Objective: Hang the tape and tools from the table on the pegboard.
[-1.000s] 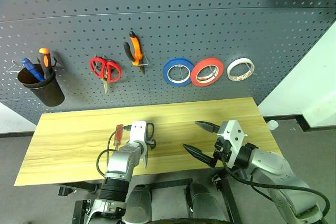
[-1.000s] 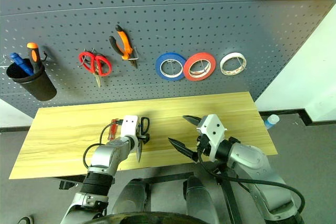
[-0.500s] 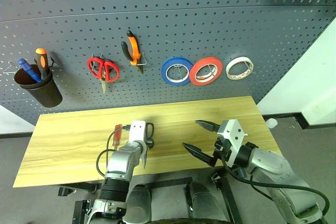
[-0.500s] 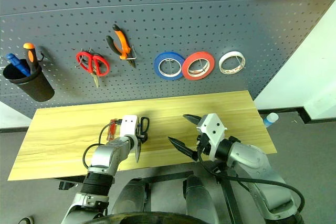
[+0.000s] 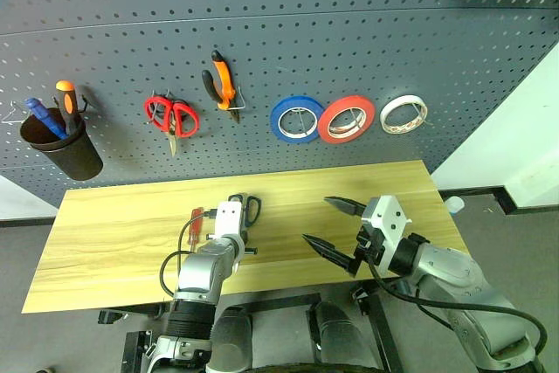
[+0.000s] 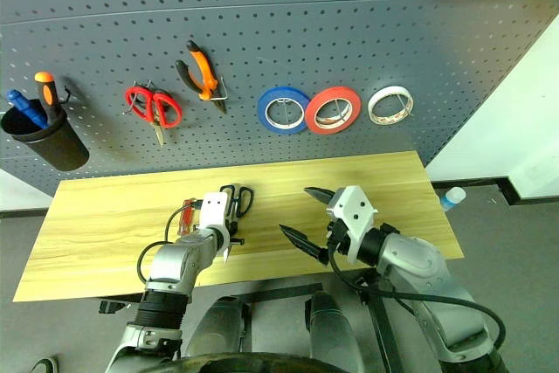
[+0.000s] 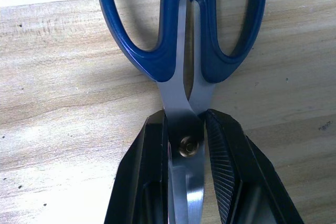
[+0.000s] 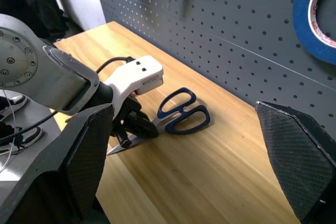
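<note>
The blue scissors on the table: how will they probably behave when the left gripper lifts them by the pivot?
The scissors look stiff, metal blades with hard handles, so they should not bend. The left gripper is shut on the smooth blades at the pivot, so they may slip or swing. The handle end looks bulkier and would likely droop toward the table.

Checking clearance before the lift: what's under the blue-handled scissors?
The scissors lie flat on the bare wood table, with nothing else visible beneath. The left gripper fingers pinch the blades at the pivot; the blade tips stick out past them.
</note>
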Controlling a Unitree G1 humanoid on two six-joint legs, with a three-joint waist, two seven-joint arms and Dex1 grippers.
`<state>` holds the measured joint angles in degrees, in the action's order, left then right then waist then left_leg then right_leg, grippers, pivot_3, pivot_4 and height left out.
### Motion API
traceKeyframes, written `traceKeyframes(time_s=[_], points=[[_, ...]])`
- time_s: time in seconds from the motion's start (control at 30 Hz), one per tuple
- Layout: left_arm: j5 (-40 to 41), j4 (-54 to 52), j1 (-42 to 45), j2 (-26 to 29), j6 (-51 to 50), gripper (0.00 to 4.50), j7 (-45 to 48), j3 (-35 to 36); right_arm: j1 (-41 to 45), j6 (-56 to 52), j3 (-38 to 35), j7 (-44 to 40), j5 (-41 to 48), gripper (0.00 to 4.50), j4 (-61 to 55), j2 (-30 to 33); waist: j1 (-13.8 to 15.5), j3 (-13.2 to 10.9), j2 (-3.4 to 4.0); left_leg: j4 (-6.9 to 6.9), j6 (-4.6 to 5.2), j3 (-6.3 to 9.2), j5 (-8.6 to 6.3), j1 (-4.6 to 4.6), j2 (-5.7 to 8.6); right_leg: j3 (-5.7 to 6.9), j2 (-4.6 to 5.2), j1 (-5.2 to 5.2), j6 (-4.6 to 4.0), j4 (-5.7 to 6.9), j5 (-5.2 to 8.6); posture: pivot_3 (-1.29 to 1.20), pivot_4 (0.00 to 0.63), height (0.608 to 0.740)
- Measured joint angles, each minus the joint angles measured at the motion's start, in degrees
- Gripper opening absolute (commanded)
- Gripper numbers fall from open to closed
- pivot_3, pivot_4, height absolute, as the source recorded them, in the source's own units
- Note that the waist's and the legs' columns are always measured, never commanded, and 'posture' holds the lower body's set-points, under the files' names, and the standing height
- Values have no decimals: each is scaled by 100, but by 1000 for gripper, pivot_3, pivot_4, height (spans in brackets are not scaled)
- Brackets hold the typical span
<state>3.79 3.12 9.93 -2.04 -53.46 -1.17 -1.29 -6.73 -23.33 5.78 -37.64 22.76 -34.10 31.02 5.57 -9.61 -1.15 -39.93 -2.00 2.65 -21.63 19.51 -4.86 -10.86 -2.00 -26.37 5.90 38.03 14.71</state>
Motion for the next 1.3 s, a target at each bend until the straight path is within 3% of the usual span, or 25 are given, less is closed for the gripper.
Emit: traceKeyframes(time_s=[0.3, 0.6, 0.77, 1.3], points=[[-61, -56, -51, 241, 66, 588, 278, -274, 7, 1, 2, 14, -11, 4500, 4, -1, -5, -7, 3, 1, 0, 3, 0, 0, 1, 1, 0, 0, 4, 0, 3, 248, 168, 677], [-256, -549, -406, 861, 466, 533, 733, -960, 38, 6, 4, 13, -55, 4500, 68, -2, -10, -87, -4, 3, -1, 14, 0, 12, 1, 3, 0, -12, 0, 0, 0, 260, 156, 677], [-414, -973, -608, 1347, 1107, 529, 951, -1089, 75, 33, 4, 2, -75, 4500, 159, -5, 20, -103, 0, 0, -1, 15, 1, 22, 1, 3, 0, -16, -1, 0, -1, 272, 148, 677], [-1003, -1121, -1040, 1937, 3371, 528, 970, -1041, 365, 175, 9, -161, -167, 4500, 515, -36, 168, -102, 1, -4, -1, 16, 1, 24, 1, 3, 0, -16, -3, 0, -2, 299, 123, 677]])
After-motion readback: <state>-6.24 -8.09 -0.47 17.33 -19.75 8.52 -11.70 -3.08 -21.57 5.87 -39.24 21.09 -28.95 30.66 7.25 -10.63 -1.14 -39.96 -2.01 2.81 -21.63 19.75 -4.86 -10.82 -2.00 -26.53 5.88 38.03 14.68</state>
